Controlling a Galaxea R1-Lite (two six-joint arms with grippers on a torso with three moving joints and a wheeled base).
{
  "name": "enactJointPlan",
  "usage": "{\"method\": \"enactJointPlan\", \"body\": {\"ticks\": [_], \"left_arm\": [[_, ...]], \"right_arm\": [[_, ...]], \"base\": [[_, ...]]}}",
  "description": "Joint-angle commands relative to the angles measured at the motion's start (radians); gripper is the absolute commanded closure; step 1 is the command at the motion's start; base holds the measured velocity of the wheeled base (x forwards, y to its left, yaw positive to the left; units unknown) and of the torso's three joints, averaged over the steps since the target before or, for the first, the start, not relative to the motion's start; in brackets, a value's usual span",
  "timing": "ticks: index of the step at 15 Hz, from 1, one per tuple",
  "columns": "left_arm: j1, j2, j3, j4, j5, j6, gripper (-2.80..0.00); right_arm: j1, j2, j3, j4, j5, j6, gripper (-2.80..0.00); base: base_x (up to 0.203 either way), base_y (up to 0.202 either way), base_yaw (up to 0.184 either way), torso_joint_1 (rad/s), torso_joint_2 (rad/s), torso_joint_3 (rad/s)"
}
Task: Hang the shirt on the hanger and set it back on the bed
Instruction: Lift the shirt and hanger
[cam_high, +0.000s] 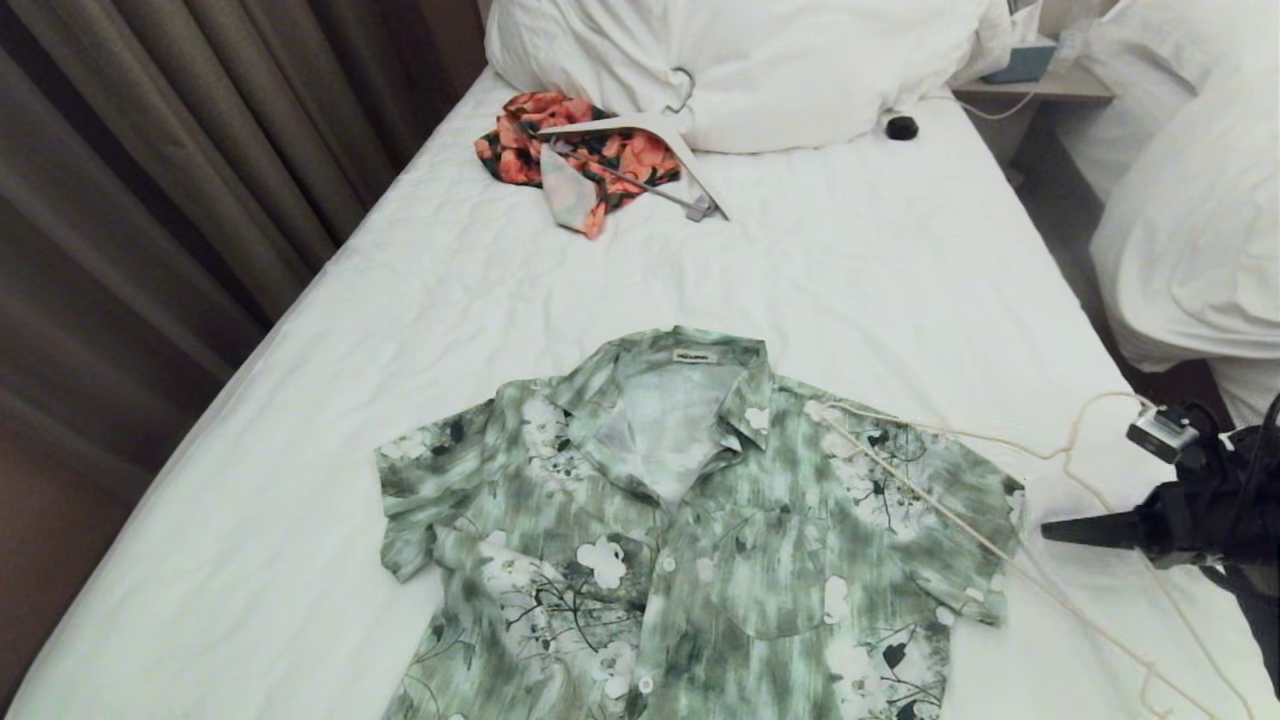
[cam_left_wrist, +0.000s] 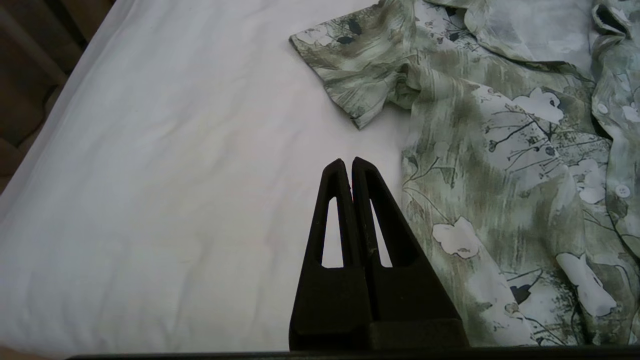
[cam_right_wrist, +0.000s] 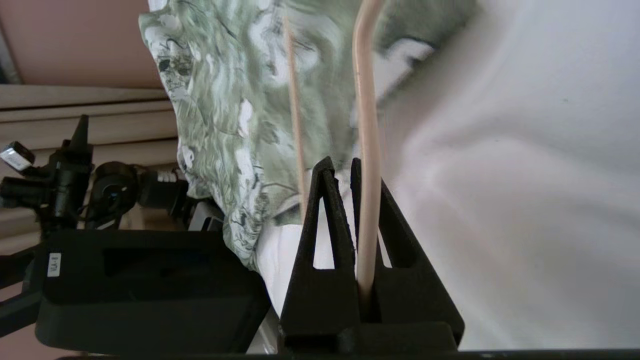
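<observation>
The pale green floral shirt (cam_high: 680, 530) lies flat and open-collared on the bed (cam_high: 400, 330), near its front edge. The thin cream wire hanger (cam_high: 930, 495) rests across the shirt's right shoulder and sleeve, and its hook curls over the sheet beyond. My right gripper (cam_high: 1050, 530) comes in from the right edge. In the right wrist view this gripper (cam_right_wrist: 341, 165) is shut on one wire of the hanger (cam_right_wrist: 367, 150), with the shirt (cam_right_wrist: 225, 100) just past it. My left gripper (cam_left_wrist: 348, 162) is shut and empty, above bare sheet beside the shirt's (cam_left_wrist: 500, 150) other sleeve.
An orange-and-black garment (cam_high: 580, 150) with a broad white hanger (cam_high: 650, 130) lies near the pillow heap (cam_high: 760, 60). A small black object (cam_high: 902, 127) sits by the pillow. A second bed (cam_high: 1190, 230) stands on the right, and curtains (cam_high: 150, 180) hang on the left.
</observation>
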Motion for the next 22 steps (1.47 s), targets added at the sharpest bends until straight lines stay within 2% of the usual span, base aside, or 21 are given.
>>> {"method": "enactJointPlan", "body": {"ticks": [1, 7, 13, 18, 22], "left_arm": [[0.0, 0.001, 0.001, 0.0, 0.0, 0.0, 0.0], [0.0, 0.001, 0.002, 0.0, 0.0, 0.0, 0.0], [0.0, 0.001, 0.001, 0.0, 0.0, 0.0, 0.0], [0.0, 0.001, 0.0, 0.0, 0.0, 0.0, 0.0], [0.0, 0.001, 0.001, 0.0, 0.0, 0.001, 0.0]], "right_arm": [[-0.01, -0.071, 0.009, 0.003, 0.007, -0.005, 0.0], [0.004, -0.287, 0.022, -0.003, -0.01, -0.097, 0.0], [0.122, -0.475, 0.022, -0.006, -0.05, -0.34, 0.0], [0.283, -0.588, 0.09, -0.018, -0.046, -0.386, 0.0], [0.341, -0.601, 0.154, -0.218, -0.048, -0.391, 0.0]], "base": [[0.0, 0.0, 0.0, 0.0, 0.0, 0.0], [0.0, 0.0, 0.0, 0.0, 0.0, 0.0], [0.0, 0.0, 0.0, 0.0, 0.0, 0.0], [0.0, 0.0, 0.0, 0.0, 0.0, 0.0], [0.0, 0.0, 0.0, 0.0, 0.0, 0.0]]}}
